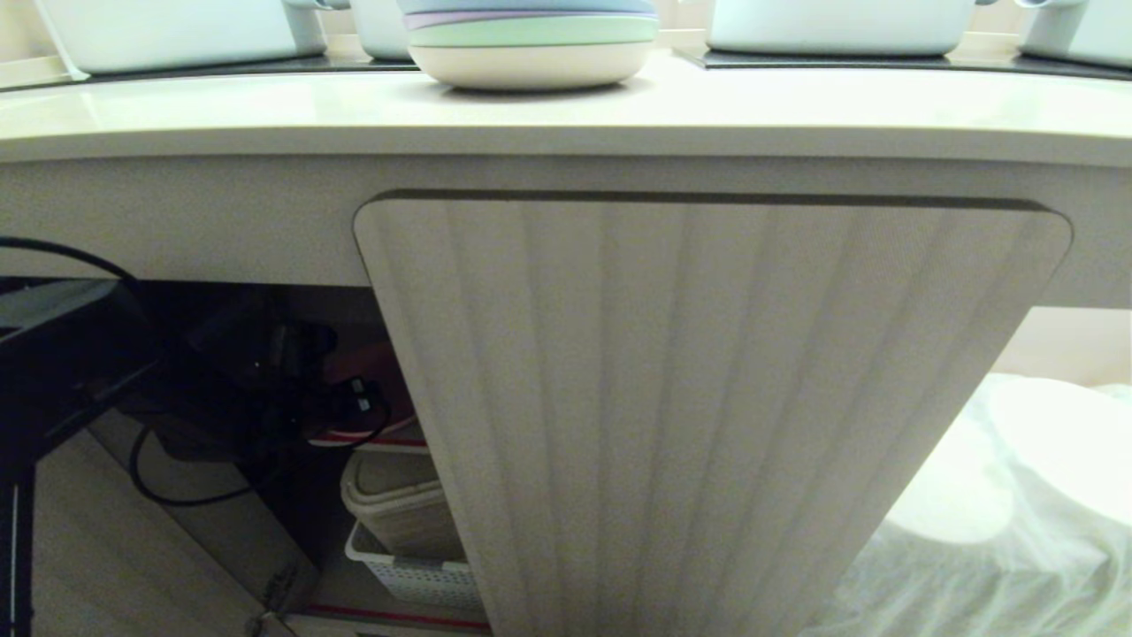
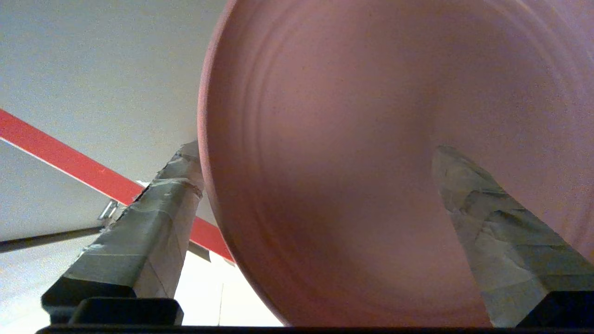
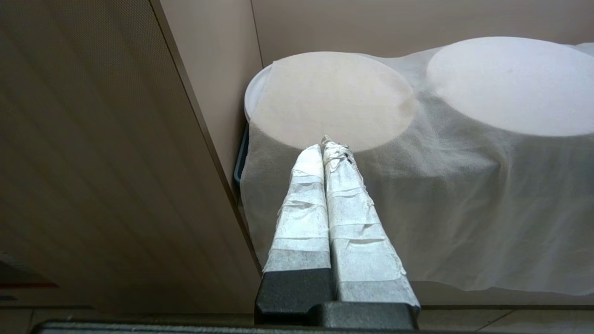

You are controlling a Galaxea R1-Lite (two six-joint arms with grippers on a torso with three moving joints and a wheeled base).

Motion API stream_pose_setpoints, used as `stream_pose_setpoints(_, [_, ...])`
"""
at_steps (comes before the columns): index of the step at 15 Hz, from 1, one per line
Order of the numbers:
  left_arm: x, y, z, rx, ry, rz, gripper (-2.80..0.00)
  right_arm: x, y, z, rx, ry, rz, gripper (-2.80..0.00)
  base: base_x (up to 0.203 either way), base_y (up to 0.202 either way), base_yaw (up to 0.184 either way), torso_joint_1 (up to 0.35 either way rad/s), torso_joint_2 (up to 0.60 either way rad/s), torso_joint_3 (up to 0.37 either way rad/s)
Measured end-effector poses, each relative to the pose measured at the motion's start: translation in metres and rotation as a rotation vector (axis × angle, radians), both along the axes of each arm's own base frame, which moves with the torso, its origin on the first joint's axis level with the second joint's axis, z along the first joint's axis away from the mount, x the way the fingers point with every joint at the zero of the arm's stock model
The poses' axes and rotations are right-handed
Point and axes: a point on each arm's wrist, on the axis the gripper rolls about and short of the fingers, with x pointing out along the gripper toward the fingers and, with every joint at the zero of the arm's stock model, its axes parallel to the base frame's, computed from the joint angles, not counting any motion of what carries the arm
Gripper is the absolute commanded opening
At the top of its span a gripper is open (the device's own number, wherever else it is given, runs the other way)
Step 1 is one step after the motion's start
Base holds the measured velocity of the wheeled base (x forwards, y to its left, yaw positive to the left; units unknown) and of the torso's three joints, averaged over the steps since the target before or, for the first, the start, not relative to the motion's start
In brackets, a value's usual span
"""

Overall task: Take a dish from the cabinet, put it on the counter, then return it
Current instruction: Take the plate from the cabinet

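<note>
The round matte pink plastic dish [image 2: 352,162] is seen inside the dark cabinet [image 1: 265,372], its rim between the spread fingers [image 2: 153,222] of the left gripper [image 2: 320,153], contact unclear; the right gripper [image 3: 327,146] is pressed together.

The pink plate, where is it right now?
The round matte pink plastic plate fills the left wrist view, standing between the open left end effector fingers, inside the cabinet beside the red-edged shelf.

White mesh cloth [image 3: 464,195] drapes round containers beside beige panelling
</note>
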Motion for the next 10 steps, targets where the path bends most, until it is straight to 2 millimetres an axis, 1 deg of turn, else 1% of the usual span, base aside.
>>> stream_pose_setpoints(6, [0.0064,0.0005,0.0011,0.000,-0.015,0.001,0.00,0.0000,0.0000,0.0000,0.000,0.000,0.000,-2.80,0.000,0.000,0.000,0.000,0.00,0.000])
stream_pose_setpoints(7, [0.0069,0.0006,0.0005,0.000,-0.015,0.002,-0.80,0.0000,0.0000,0.0000,0.000,0.000,0.000,-2.80,0.000,0.000,0.000,0.000,0.00,0.000])
stream_pose_setpoints(8, [0.0072,0.0006,-0.0002,0.001,-0.014,0.002,-2.80,0.0000,0.0000,0.0000,0.000,0.000,0.000,-2.80,0.000,0.000,0.000,0.000,0.00,0.000])
stream_pose_setpoints(10, [0.0087,0.0008,-0.0009,0.001,-0.015,0.003,-2.80,0.0000,0.0000,0.0000,0.000,0.000,0.000,-2.80,0.000,0.000,0.000,0.000,0.00,0.000])
